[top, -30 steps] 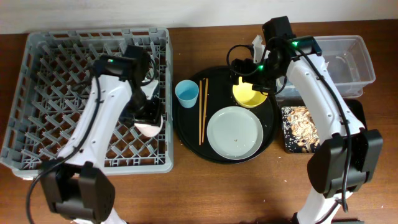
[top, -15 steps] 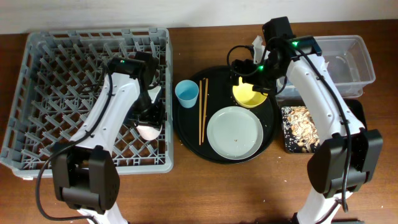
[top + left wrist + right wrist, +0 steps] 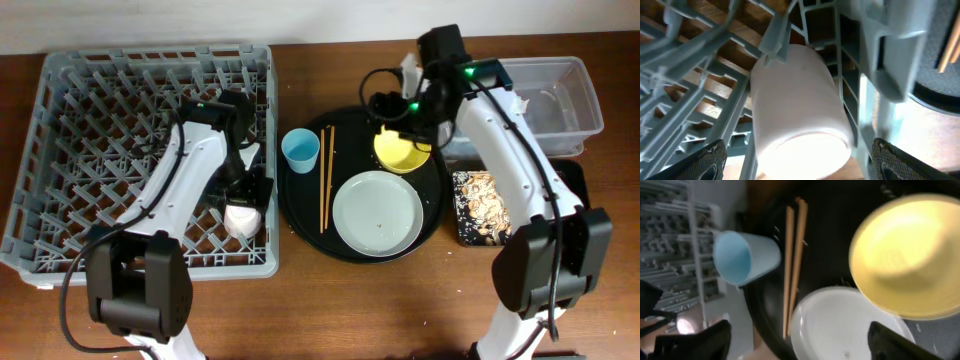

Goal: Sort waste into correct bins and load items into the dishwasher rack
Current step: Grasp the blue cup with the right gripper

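Pink-white cup (image 3: 797, 115) sits in the rack (image 3: 60, 120), directly below my left gripper (image 3: 800, 161) and hard against the rack wall on the tray side. Its long axis runs away from the wrist camera, so I see the closed base end nearest me. The left fingers (image 3: 710, 159) are spread wide on either side with daylight between them and the cup, so I read it as let go and resting on the pegs by itself.

My right gripper (image 3: 800, 342) is also spread and carries nothing. It hangs over the far edge of the round tray (image 3: 300, 205). From it, the bowl (image 3: 905, 255) lies just ahead and to one side, the plate (image 3: 840, 325) close beneath, and the chopsticks (image 3: 792, 265) run lengthwise away from it, with the blue cup (image 3: 747, 255) beyond them.

The blue cup stands just across the rack wall from the left gripper, upright and well clear of the right one, but I judge the right arm the one to take it, and the bowl stays where it is
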Tool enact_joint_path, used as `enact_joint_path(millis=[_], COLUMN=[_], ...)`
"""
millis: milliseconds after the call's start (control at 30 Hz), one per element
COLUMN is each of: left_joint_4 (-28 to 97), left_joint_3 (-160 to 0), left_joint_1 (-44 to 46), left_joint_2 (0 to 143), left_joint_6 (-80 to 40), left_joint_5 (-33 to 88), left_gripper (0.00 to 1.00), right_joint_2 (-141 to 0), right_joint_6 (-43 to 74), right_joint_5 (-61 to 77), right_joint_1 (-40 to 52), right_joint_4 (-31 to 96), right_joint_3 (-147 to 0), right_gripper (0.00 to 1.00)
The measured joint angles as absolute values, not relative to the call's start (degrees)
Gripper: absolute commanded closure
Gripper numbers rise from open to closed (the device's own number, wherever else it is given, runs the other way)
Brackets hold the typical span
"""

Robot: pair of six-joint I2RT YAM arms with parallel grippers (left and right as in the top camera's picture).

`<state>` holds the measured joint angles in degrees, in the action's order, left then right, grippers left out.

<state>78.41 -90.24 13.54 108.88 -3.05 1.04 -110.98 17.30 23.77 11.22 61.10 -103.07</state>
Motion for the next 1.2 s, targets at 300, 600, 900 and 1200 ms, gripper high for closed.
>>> enact_joint_path(millis=[300, 600, 900, 1200], left_joint_4=[76.5, 72.1, 69.8, 69.2], left_joint_3=[-111.4, -112.1, -112.1, -112.1], left_joint_1=[11.7, 2.7, 1.6, -1.8], left_joint_2=[109.0, 109.0, 109.0, 109.0], left_joint_6=[-3.0, -4.2, -5.2, 2.5], left_joint_5=[9.0, 21.3, 30.2, 65.0], left_gripper=[0.07, 0.07, 0.01, 0.01], right_joint_2=[-113.6, -127.3, -124.8, -118.3], right_joint_6=[24.3, 27.9, 27.2, 20.8], right_joint_5=[16.7, 15.9, 27.3, 72.5], right_joint_1=[22.5, 25.1, 19.4, 11.7], right_joint_4=[47.7, 46.6, 49.4, 30.0], right_joint_3=[-103.1, -103.1, -103.2, -104.4], right_gripper=[0.29, 0.96, 0.96, 0.96])
